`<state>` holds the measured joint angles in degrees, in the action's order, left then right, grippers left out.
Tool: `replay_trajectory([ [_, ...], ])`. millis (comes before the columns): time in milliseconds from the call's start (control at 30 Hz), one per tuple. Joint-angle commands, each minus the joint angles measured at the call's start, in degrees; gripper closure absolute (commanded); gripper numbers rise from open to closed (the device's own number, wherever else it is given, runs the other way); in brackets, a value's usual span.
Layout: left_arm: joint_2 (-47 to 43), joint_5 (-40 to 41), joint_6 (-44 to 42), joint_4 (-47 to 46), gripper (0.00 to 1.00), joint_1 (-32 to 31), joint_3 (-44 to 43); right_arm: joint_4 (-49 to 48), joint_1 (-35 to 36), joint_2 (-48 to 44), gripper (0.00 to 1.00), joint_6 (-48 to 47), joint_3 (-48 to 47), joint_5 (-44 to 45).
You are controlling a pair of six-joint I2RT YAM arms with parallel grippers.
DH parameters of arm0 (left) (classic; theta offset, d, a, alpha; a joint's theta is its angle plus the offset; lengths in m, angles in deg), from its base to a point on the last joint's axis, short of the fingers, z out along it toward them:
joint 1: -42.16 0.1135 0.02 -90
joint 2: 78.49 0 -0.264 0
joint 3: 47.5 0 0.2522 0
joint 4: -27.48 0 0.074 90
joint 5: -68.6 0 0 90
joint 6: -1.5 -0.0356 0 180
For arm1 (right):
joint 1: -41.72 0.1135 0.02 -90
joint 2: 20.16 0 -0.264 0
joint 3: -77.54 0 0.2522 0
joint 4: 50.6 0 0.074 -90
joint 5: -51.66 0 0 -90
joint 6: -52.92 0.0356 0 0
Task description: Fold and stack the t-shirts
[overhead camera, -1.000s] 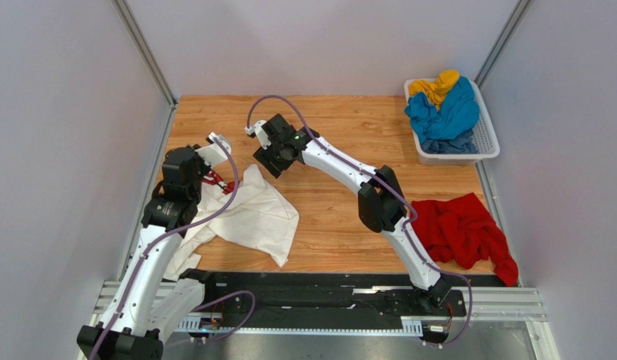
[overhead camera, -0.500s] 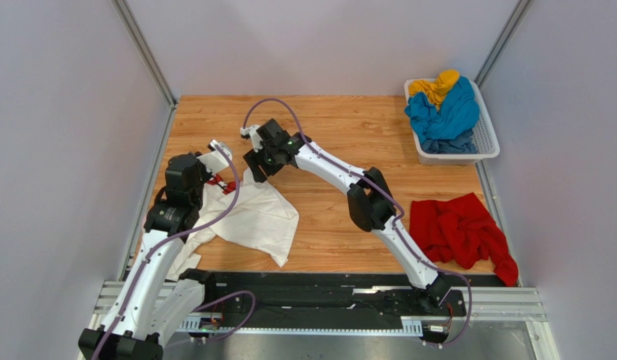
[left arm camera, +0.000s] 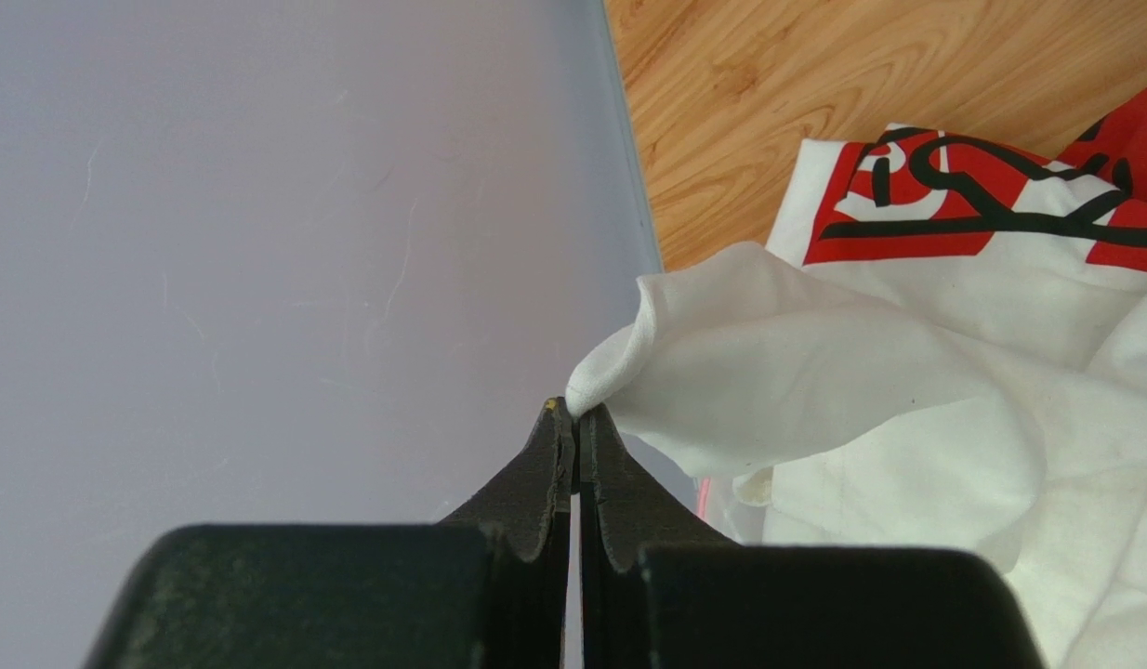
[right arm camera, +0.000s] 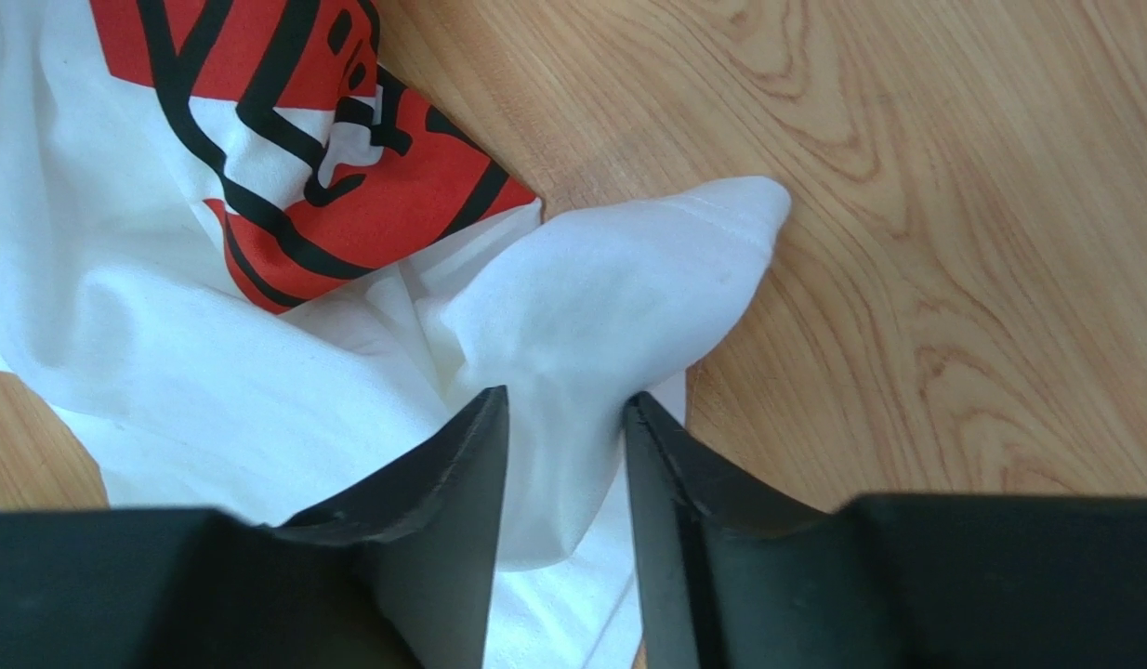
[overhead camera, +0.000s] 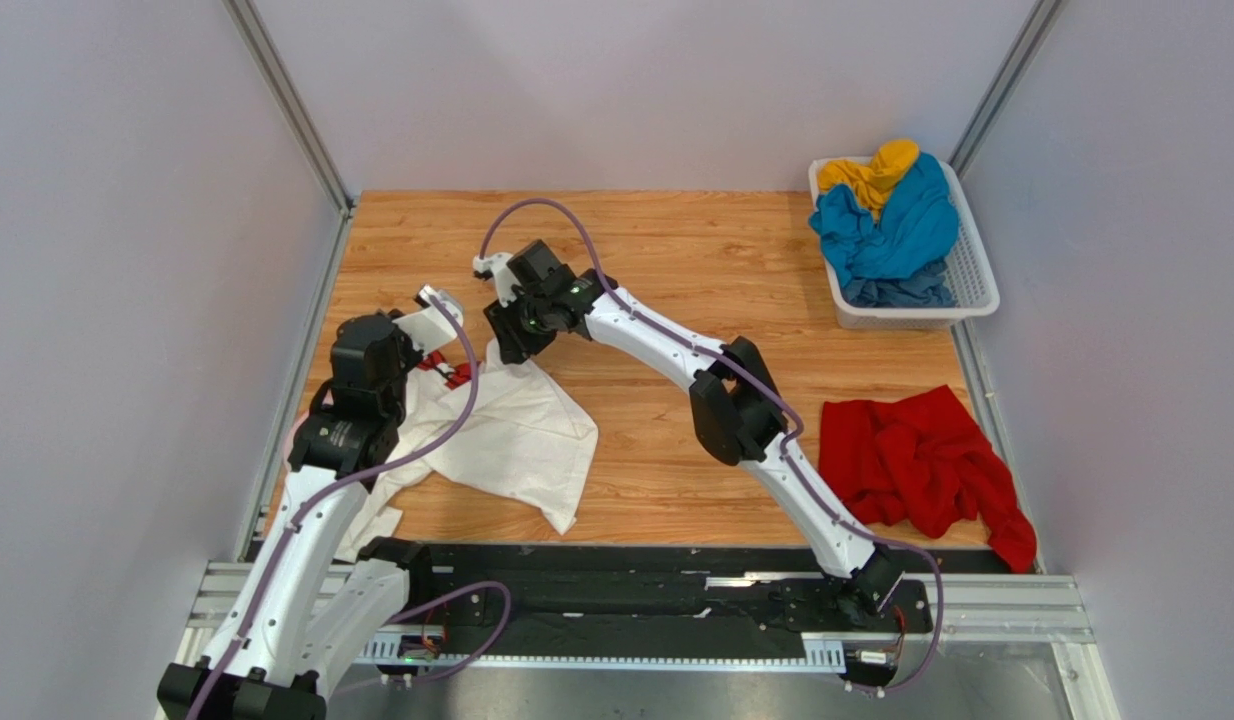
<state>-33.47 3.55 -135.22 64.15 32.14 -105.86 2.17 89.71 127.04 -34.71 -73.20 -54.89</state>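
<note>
The white t-shirt (overhead camera: 503,428) with a red print lies crumpled on the wooden table at the left. My left gripper (left arm camera: 576,413) is shut on a fold of its white cloth (left arm camera: 761,349), next to the left wall; it also shows in the top view (overhead camera: 410,348). My right gripper (right arm camera: 565,404) is open, its jaws astride a raised white fold (right arm camera: 607,300) beside the red print (right arm camera: 356,181); in the top view it (overhead camera: 503,339) sits at the shirt's far edge. The red t-shirt (overhead camera: 916,458) lies crumpled at the right. The blue (overhead camera: 886,225) and yellow (overhead camera: 871,168) t-shirts sit in the basket.
A white lattice basket (overhead camera: 972,278) stands at the far right corner. Grey walls (overhead camera: 158,300) close in the table on the left, back and right. A black rail (overhead camera: 638,585) runs along the near edge at the arm bases.
My right gripper has moved left and come down over the white shirt's far edge. My left gripper has drawn back slightly toward the near side, still holding the cloth.
</note>
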Motion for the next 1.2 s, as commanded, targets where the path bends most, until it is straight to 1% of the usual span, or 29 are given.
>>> replay_trajectory([
  [0, -1.16, 0.89, 0.05, -1.21, 1.00, -0.09, 0.74, -2.27, 0.97, 1.16, 0.63, 0.88, -1.35, -1.55],
  [100, -1.42, 0.98, -0.12, -1.38, 1.00, -0.09, 1.00, -2.18, 1.06, 1.34, 0.67, 0.53, -1.09, -1.37],
  [200, -1.51, 0.89, -0.04, -1.65, 1.00, -0.09, 1.36, -1.39, 1.23, 0.99, 0.80, -0.61, -0.39, -0.76],
  [233, -1.51, 0.89, -0.04, -1.65, 1.00, -0.09, 1.36, -1.30, 1.14, 0.03, 0.88, -0.96, 0.22, 0.46],
  [300, -1.51, 0.80, -0.04, -1.91, 1.00, -0.09, 1.27, -1.21, 0.88, -1.64, 0.97, -2.01, 2.24, 2.48],
  [333, -1.42, 0.80, 0.05, -2.17, 1.00, -0.09, 1.18, -1.12, 0.79, -2.78, 1.00, -2.19, 4.51, 5.37],
  [367, -1.25, 0.72, 0.05, -2.61, 1.00, -0.09, 1.09, -1.12, 0.18, -4.97, 1.00, -2.11, 6.10, 6.61],
  [400, -0.98, 0.71, 0.05, -2.96, 1.00, -0.09, 0.83, -0.95, -0.17, -6.47, 1.00, -4.20, 7.60, 7.93],
  [533, 1.30, 1.24, 0.40, -5.07, 1.00, -0.09, -0.48, -0.16, -2.98, -14.81, 1.00, -6.67, 17.25, 16.44],
  [567, 2.78, 1.24, 0.75, -6.03, 1.00, -0.09, -0.92, -0.07, -4.47, -18.57, 1.00, -7.11, 18.67, 18.64],
  [633, 4.55, 0.89, 1.28, -6.57, 1.00, -0.09, -2.77, 0.98, -6.32, -22.02, 1.00, -8.34, 21.31, 21.55],
  [667, 6.38, 0.63, 1.80, -6.83, 1.00, -0.09, -3.47, 1.42, -8.24, -23.61, 1.00, -8.70, 23.50, 22.09],
  [700, 7.27, 0.19, 2.16, -7.09, 1.00, -0.09, -4.87, 2.21, -9.30, -26.58, 1.00, -8.87, 24.30, 22.44],
  [800, 10.17, -0.95, 2.69, -7.97, 1.00, -0.09, -7.24, 3.88, -12.82, -31.51, 1.00, -10.01, 27.29, 23.94],
  [967, 15.09, -1.66, 2.86, -8.15, 1.00, -1.31, -11.46, 5.82, -17.74, -36.62, 1.00, -11.07, 30.55, 25.52],
  [1167, 20.45, -1.48, 1.90, -9.64, 1.00, -4.47, -15.60, 9.86, -20.56, -42.33, 1.00, -12.83, 33.27, 28.77],
])
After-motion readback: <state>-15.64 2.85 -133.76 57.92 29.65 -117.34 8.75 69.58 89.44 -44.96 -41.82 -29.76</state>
